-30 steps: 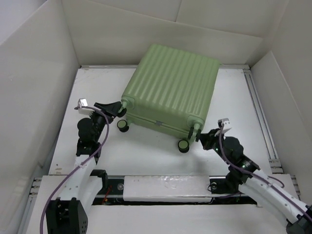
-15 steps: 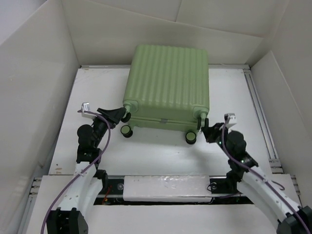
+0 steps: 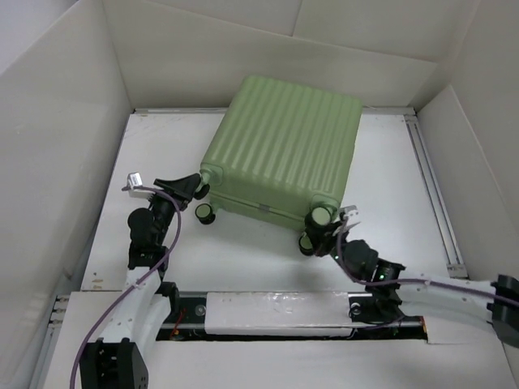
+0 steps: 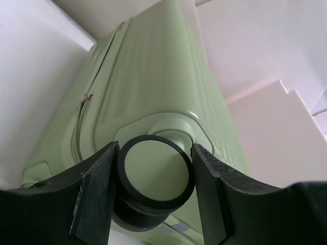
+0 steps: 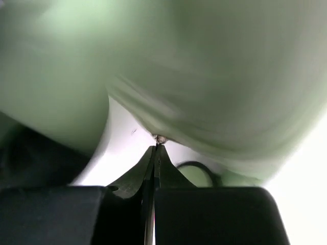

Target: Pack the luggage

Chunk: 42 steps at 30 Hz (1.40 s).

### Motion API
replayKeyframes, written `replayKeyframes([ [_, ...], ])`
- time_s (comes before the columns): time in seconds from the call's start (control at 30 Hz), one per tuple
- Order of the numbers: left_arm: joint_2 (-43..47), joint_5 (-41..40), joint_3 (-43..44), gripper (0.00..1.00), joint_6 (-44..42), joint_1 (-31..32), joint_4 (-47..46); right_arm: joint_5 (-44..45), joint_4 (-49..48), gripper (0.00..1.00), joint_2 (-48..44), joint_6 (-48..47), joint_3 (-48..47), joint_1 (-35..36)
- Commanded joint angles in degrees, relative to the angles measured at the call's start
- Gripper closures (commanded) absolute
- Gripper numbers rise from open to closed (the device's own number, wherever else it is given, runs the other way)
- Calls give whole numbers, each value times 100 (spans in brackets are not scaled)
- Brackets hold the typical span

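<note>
The pale green ribbed luggage (image 3: 284, 150) lies flat and closed on the white table, turned at an angle, its wheels toward me. My left gripper (image 3: 195, 185) is at its near left corner. In the left wrist view its fingers (image 4: 97, 173) are shut on either side of a black-rimmed green wheel (image 4: 156, 176) below the shell (image 4: 153, 76). My right gripper (image 3: 322, 235) sits low by the near right wheels (image 3: 319, 216). In the right wrist view it (image 5: 155, 149) is shut, its tips touching a small metal bit under the blurred shell (image 5: 204, 76).
White walls box in the table on the left, back and right. A metal rail (image 3: 430, 186) runs along the right edge. The arms' base beam (image 3: 276, 312) crosses the near edge. Another wheel (image 3: 204, 212) stands just below the left gripper.
The luggage has swung from square-on back to an angle, its far end to the right. My right gripper has moved left and nearer, low under the near right corner. The left gripper has stayed on its wheel.
</note>
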<state>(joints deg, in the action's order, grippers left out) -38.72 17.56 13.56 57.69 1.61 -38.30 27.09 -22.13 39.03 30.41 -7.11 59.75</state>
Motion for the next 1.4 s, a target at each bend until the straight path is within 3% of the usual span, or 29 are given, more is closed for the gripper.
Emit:
replayKeyframes([
  [0.0, 110, 1381, 129, 100, 287, 270, -432, 118, -1557, 100, 1350, -703, -939, 906],
  [0.07, 110, 1442, 182, 100, 287, 270, -432, 822, -1557, 100, 2331, -835, -1624, 1030],
  [0.17, 110, 1557, 182, 100, 226, 270, -432, 1639, -1628, 100, 3074, -678, -2396, 1179],
  [0.33, 102, 1662, 120, 100, 102, 270, -432, 2474, -2321, 100, 4619, -246, -3109, 1451],
  [0.47, 101, 1821, 68, 100, 49, 270, -432, 3214, -1945, 100, 4869, -186, -3332, 1602],
  [0.53, 171, 1882, -3, 100, -21, 270, -432, 3373, -1839, 100, 4546, -10, -3042, 1602],
  [0.7, 163, 1935, -91, 100, -21, 270, -432, 1847, -1347, 100, 4534, -193, -3471, 899],
  [0.83, 163, 2058, 32, 100, -74, 270, -485, 144, -1549, 100, 5675, -659, -4437, 1108],
  [1.0, 58, 2374, 199, 100, -127, 270, -485, -994, -1785, 100, 7002, -818, -5747, 1504],
  [1.13, 58, 2821, 270, 100, -66, 270, -485, -1715, -2626, 100, 7215, -941, -5749, 1558],
  [1.27, 277, 3086, 375, 100, 163, 270, -485, -2391, -3656, 100, 7373, -713, -5468, 1059],
  [1.37, 461, 3157, 375, 100, 234, 270, -485, -2279, -4264, 100, 7444, -406, -5327, 925],
])
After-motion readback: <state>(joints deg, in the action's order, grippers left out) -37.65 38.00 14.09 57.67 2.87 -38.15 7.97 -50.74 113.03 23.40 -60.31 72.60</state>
